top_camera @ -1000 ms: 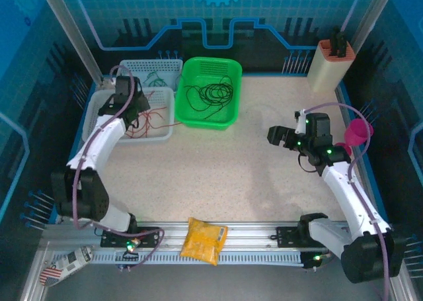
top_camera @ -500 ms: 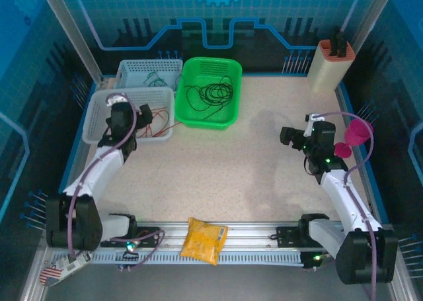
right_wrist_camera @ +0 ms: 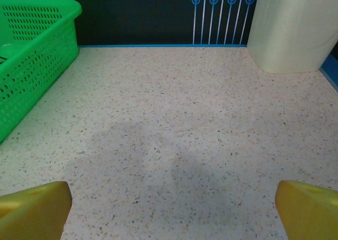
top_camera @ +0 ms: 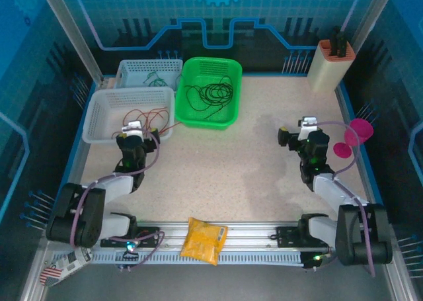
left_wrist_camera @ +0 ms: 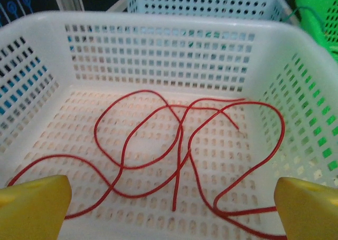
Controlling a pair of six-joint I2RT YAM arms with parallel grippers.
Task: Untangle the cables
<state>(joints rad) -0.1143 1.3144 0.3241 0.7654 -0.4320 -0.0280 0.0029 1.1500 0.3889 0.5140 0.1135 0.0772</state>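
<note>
The red cable (left_wrist_camera: 179, 155) is laid alone in the white basket (left_wrist_camera: 158, 34) left of the green basket (top_camera: 213, 61), apparently sorted by colour; the left gripper (left_wrist_camera: 169, 219) and right gripper (right_wrist_camera: 169, 213) are held wide, empty.

Red cable (top_camera: 162, 124) in white basket (top_camera: 99, 116), black cable (top_camera: 211, 91) in green basket (top_camera: 211, 63)

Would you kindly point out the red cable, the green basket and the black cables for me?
red cable (left_wrist_camera: 180, 145): left wrist view, middle straight strand.
green basket (top_camera: 206, 121): top external view, near wall.
black cables (top_camera: 217, 89): top external view, coiled bundle inside the basket.
</note>
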